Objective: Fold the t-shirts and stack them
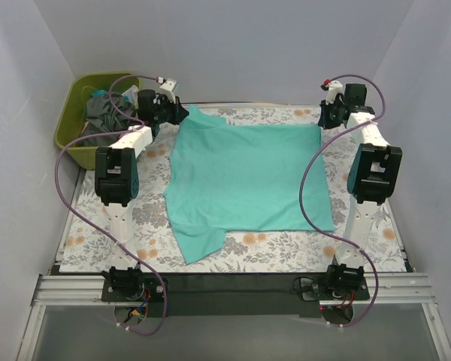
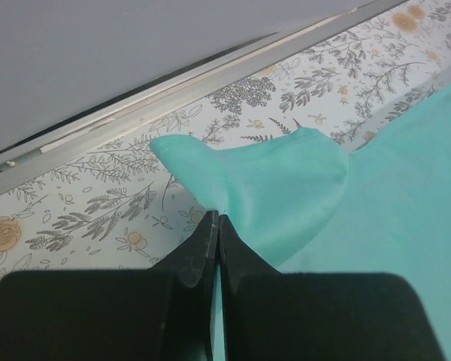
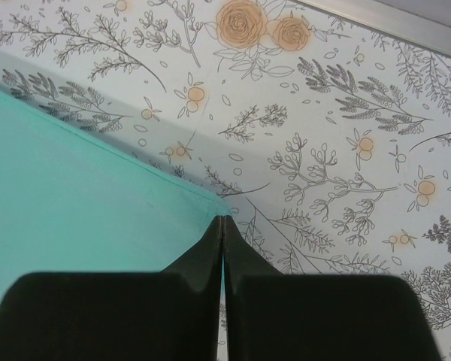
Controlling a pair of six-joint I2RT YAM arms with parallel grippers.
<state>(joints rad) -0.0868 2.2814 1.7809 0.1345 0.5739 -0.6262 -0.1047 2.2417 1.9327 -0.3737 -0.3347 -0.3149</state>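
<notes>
Both claws pinch the far edge of the teal t-shirt, which is spread out on the table.

The shirt lies flat across the middle of the flowered tablecloth, one sleeve poking towards the near edge. At the far left, the left gripper has its black fingers pressed together on a lifted fold of teal cloth, and a sliver of fabric shows between them. Over at the far right, the right gripper is clamped just as tightly on the shirt's corner, right where the straight edge ends. The cloth between the two claws looks fairly smooth, with soft creases near the left side. A green bin sits off the table's far left corner with dark clothes bundled inside.
</notes>
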